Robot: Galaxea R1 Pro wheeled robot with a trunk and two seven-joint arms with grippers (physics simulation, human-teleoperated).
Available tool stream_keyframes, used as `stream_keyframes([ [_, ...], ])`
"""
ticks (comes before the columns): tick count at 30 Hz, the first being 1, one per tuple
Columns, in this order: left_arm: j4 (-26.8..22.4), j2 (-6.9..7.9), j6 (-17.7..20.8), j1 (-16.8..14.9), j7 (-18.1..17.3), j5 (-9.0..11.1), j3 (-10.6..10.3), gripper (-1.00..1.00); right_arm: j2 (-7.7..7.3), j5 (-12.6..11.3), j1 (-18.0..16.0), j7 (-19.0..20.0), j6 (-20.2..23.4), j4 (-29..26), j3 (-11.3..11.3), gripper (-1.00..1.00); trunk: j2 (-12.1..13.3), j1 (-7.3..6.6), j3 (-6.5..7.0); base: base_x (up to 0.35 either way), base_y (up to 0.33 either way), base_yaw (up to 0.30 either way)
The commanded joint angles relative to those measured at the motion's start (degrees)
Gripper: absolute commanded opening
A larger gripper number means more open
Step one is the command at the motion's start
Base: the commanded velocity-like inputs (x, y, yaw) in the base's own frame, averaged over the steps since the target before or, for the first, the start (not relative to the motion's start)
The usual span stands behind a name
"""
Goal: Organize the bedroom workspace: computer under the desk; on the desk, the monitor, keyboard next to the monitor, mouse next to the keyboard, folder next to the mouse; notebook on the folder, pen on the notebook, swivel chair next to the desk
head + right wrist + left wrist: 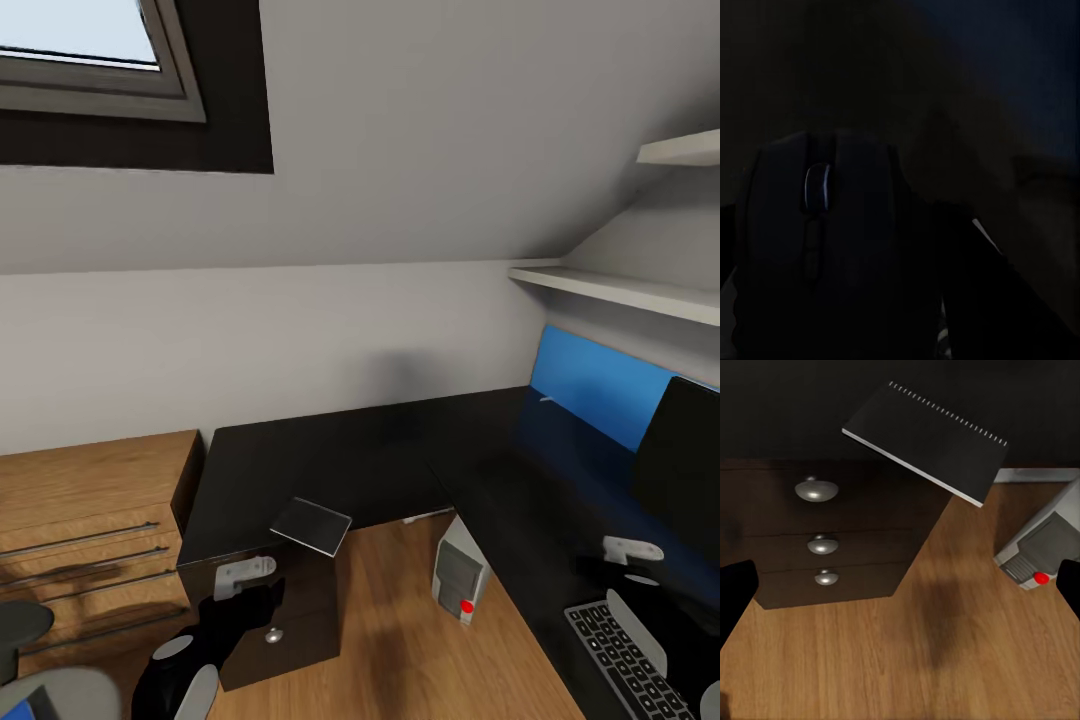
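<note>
The notebook (pixel 311 525) (pixel 928 441) lies on the corner of the black desk (pixel 330 465), overhanging the three-knob drawer unit (pixel 825 536). My left gripper (pixel 250 597) (pixel 900 592) hangs open and empty in front of those drawers, below the notebook. The computer (pixel 460 577) (pixel 1039 547) stands on the floor under the desk. At the right, the monitor (pixel 685 470) stands on the desk with the keyboard (pixel 625 655) in front of it. My right gripper (pixel 610 572) hovers at the keyboard's far end. The mouse (pixel 817 225) sits very close under it in a dark view. The pen (pixel 545 399) is a tiny white stick by the blue panel.
A light wooden cabinet (pixel 85 520) with drawers stands left of the desk. Grey parts of the swivel chair (pixel 22 625) and a sliver of the blue folder (pixel 12 710) show at the lower left corner. White shelves (pixel 620 290) hang above the blue wall panel (pixel 600 385). Wooden floor (pixel 400 640) lies open between drawers and computer.
</note>
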Motion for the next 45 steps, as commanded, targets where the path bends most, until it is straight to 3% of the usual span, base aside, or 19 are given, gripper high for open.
stream_keyframes([
  [1,-0.08,0.00,0.16,-0.05,0.54,0.60,-0.05,1.00,-0.10,-0.70,-0.07,-0.68,0.11,-0.09,0.45,-1.00,-0.08,0.02,-0.10,0.021,0.000,0.000],
  [8,-0.08,0.00,0.16,-0.05,0.56,0.60,-0.07,1.00,-0.09,-0.63,-0.10,-0.78,0.19,0.24,0.45,-1.00,-0.08,0.02,-0.10,0.194,0.000,0.000],
  [20,-0.16,0.00,0.18,-0.05,0.52,0.60,-0.13,1.00,0.48,-0.63,-0.39,-0.78,-0.09,6.97,0.45,-1.00,-0.08,0.02,-0.10,0.163,0.000,0.000],
  [28,-0.25,0.00,0.27,-0.05,0.53,0.69,-0.84,1.00,0.63,-0.63,-0.87,-0.78,-4.49,10.85,0.45,-1.00,-0.08,0.02,-0.10,0.104,0.000,0.000],
  [41,-0.59,-0.06,0.27,-0.05,0.45,0.85,-1.47,1.00,0.67,-0.63,-1.18,-0.78,-4.83,13.15,0.45,-1.00,-0.08,0.02,-0.10,0.059,0.000,0.000],
  [45,-0.60,-0.16,0.19,-0.05,0.47,0.87,-1.62,1.00,0.65,-0.63,-1.73,-0.78,-4.81,14.35,0.45,-1.00,-1.69,0.90,-0.81,0.000,0.000,0.000],
])
